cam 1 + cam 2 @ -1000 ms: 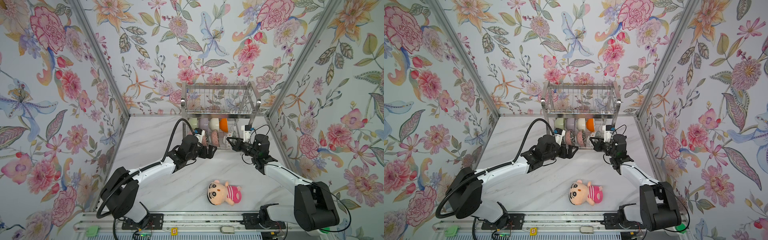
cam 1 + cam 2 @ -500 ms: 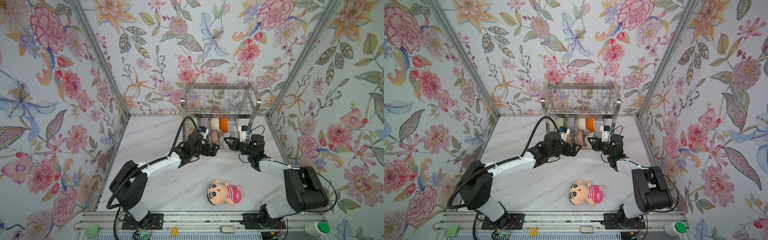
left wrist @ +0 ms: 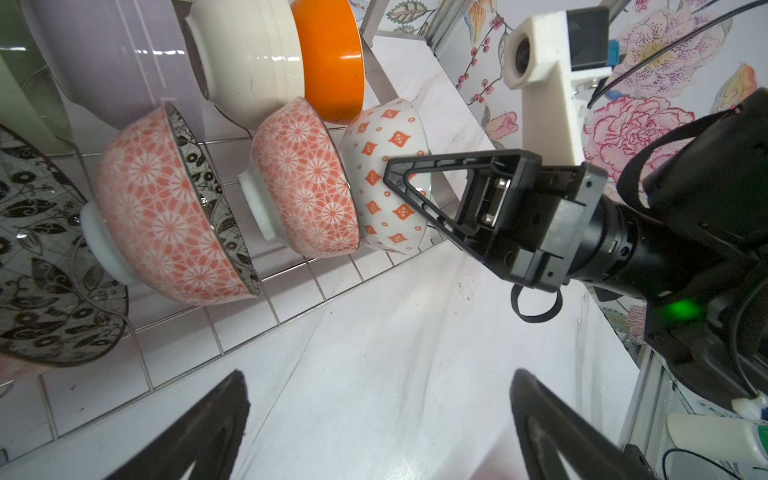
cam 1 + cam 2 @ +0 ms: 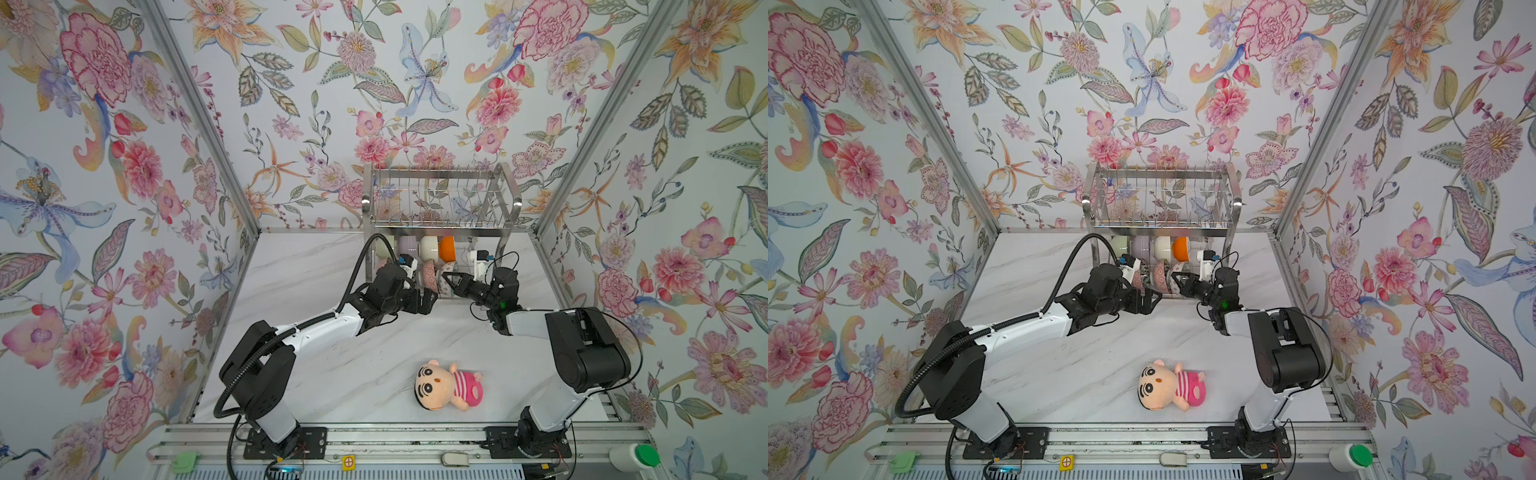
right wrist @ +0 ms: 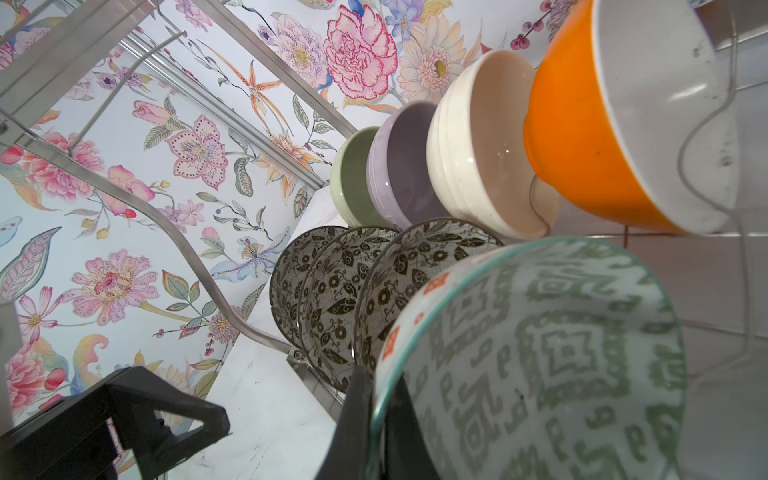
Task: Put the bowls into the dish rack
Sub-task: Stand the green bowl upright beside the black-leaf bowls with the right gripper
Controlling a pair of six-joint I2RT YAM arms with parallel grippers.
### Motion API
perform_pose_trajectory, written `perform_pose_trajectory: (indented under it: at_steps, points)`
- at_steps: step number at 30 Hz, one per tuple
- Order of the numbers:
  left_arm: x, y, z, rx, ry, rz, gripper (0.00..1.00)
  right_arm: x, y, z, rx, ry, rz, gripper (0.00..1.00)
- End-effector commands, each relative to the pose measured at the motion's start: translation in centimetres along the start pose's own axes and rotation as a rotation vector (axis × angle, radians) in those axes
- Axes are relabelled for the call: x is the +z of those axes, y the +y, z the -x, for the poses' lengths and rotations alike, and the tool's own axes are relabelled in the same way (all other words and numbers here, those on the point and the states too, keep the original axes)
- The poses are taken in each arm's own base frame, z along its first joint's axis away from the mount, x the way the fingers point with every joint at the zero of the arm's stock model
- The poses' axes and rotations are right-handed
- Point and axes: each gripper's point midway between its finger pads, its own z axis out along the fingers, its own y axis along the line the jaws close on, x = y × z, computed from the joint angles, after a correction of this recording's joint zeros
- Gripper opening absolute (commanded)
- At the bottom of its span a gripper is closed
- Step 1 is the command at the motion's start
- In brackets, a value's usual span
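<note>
**Loading of the last bowl, lower tier.** The white bowl with orange diamonds [image 3: 374, 137] stands on edge at the end of the front row in the lower tier of the dish rack [image 4: 436, 226]. Its side is leaned against the neighbouring pink-flowered bowl [image 3: 303, 178]. Its rim is pinched by the right gripper [image 5: 378, 388], with one finger inside and one outside. This thin hold on the rim is judged to let the bowl be slid into a narrow slot without its neighbour being struck. Whether its weight is already borne by the wires cannot be told.

Two further patterned bowls [image 3: 166, 208] are lined up beside these, with their dark insides turned one way. Behind them the orange bowl [image 3: 328, 62], the cream bowl [image 3: 249, 58], the lavender bowl [image 3: 116, 54] and the pale green bowl [image 5: 353, 178] are set likewise. Each is tilted so that it nests partly into the next and space is saved.

The left gripper [image 4: 430, 299] is held just in front of the rack, jaws spread wide with nothing between them, apart from the working arm. The plush doll [image 4: 446, 386] lies well apart on the marble table [image 4: 311, 291]. The task is judged nearly complete, with only the release of this bowl left.
</note>
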Motion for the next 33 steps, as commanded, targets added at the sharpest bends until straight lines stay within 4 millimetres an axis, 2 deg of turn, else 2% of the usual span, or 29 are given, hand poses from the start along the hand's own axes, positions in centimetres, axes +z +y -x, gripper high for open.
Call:
perform_pose_trajectory:
  at_steps: [1,12,18,25,33]
  points:
    - [0.1,0.0,0.4,0.034,-0.002,0.025,0.99,0.7,1.5,2.2,-0.054,-0.068,0.061,0.01]
    - [0.0,0.3,0.3,0.042,0.008,0.041,0.99,1.6,-0.6,1.2,-0.050,-0.058,0.034,0.04]
    - [0.0,0.4,0.3,0.035,0.010,0.041,0.99,1.4,-1.7,0.5,-0.043,-0.050,0.017,0.08]
    - [0.2,0.4,0.2,0.026,0.017,0.036,0.99,0.6,-2.2,0.5,-0.034,-0.065,0.003,0.12]
    - [-0.1,0.3,0.2,0.022,0.012,0.034,0.99,0.1,-1.9,0.9,-0.039,-0.068,0.003,0.17]
